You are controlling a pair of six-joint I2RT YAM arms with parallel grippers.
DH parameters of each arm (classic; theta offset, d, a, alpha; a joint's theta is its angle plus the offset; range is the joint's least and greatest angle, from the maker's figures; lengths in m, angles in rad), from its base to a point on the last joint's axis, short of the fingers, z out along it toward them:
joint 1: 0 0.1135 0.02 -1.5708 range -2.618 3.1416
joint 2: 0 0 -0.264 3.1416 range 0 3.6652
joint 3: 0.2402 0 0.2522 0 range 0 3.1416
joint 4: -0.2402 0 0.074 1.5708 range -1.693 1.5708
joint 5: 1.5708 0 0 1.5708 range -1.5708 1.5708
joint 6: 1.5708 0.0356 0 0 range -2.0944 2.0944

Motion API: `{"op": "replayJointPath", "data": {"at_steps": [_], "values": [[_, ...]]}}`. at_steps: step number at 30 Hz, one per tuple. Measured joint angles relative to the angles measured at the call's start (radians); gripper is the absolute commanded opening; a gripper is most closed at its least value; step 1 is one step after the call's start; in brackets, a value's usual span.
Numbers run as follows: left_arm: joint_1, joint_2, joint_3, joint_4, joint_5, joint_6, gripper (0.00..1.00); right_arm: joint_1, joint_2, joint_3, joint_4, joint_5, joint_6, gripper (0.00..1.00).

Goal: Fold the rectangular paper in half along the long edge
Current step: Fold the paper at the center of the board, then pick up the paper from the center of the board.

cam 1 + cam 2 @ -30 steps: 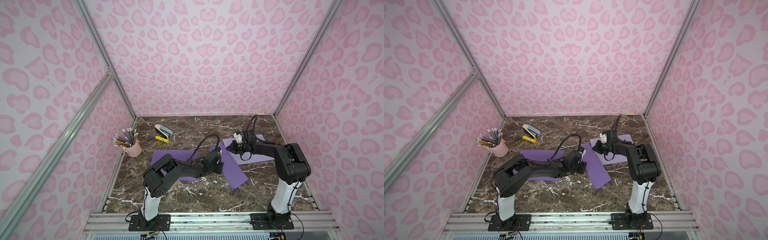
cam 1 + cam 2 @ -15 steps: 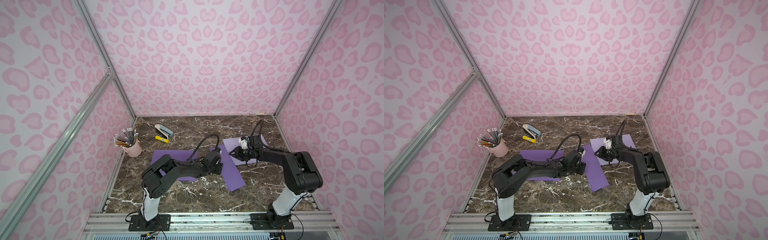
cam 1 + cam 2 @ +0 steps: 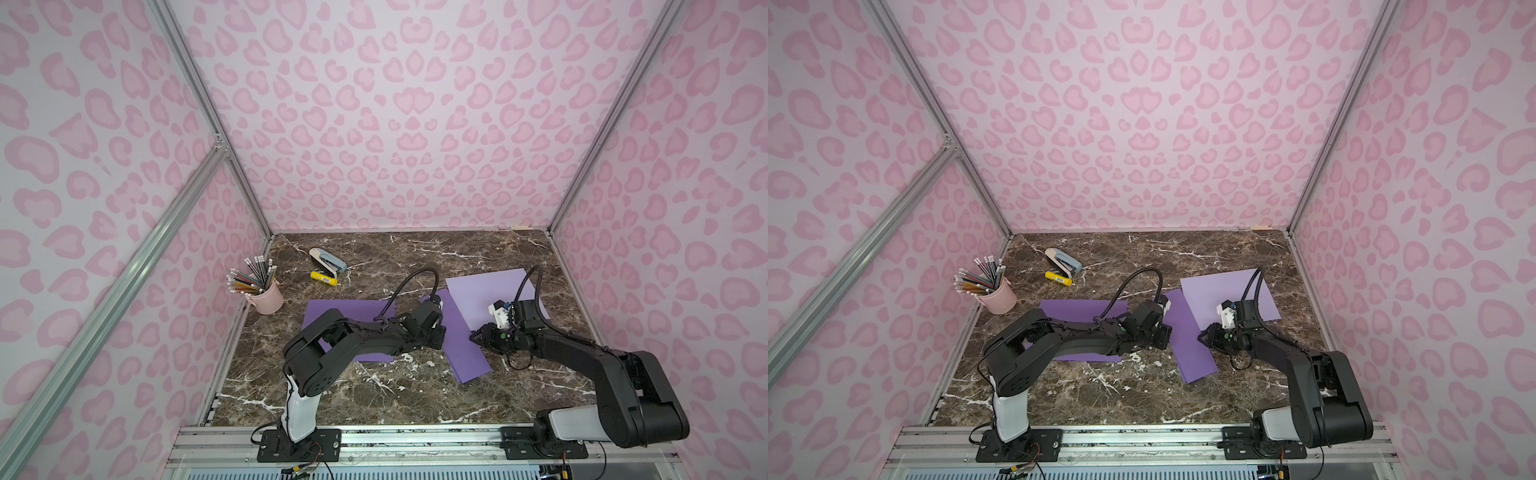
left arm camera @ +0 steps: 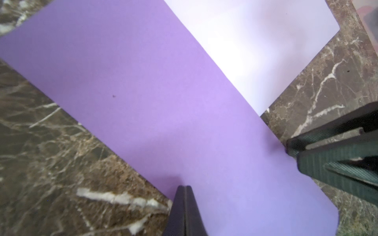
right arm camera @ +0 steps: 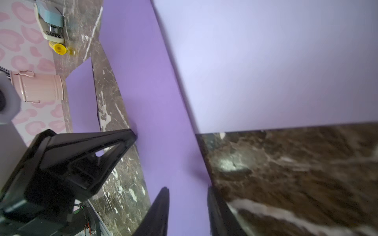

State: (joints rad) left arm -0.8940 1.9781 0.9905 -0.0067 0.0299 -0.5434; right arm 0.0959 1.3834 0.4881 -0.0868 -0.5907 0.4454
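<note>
Roughly mid-bench (image 3: pixel 374 399), a long, narrow purple paper (image 3: pixel 467 353) is laid flat. Its long axis runs from the far side toward the near side and slants to the robot's right as it comes nearer. The paper is flanked by both arms, so that each long edge faces one tool. The left tool (image 4: pixel 185 191), fingers pressed together and clamped on nothing, appears to rest tip-down on the paper, just inside its left long edge. The right tool (image 5: pixel 187 196) is held low at the opposite long edge with its fingers apart and nothing gripped. One finger is over the paper and the other is at the very edge, where bare bench begins. Neither arm is judged nearer, as both are placed about mid-length. Any pressing or lifting is therefore judged to follow that slant. The paper's far end is met by a pale sheet (image 3: pixel 490 291), and which lies on top cannot be told. A darker sheet (image 3: pixel 361 307) is seen under the left arm, apart from the paper.
</note>
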Motion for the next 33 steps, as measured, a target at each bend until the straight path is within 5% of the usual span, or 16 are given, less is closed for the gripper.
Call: {"op": "replayJointPath", "data": {"at_steps": [14,25,33], "values": [[-0.002,0.016,0.008,0.015,0.000,0.000,0.04,-0.024,-0.066,-0.030,-0.029,0.077,-0.015,0.35],[-0.004,0.018,0.004,0.026,0.003,-0.008,0.04,-0.021,-0.030,-0.101,0.123,-0.068,0.003,0.34],[-0.008,0.023,0.008,0.040,0.003,-0.008,0.04,-0.019,-0.051,-0.103,0.104,-0.067,0.050,0.00]]}}
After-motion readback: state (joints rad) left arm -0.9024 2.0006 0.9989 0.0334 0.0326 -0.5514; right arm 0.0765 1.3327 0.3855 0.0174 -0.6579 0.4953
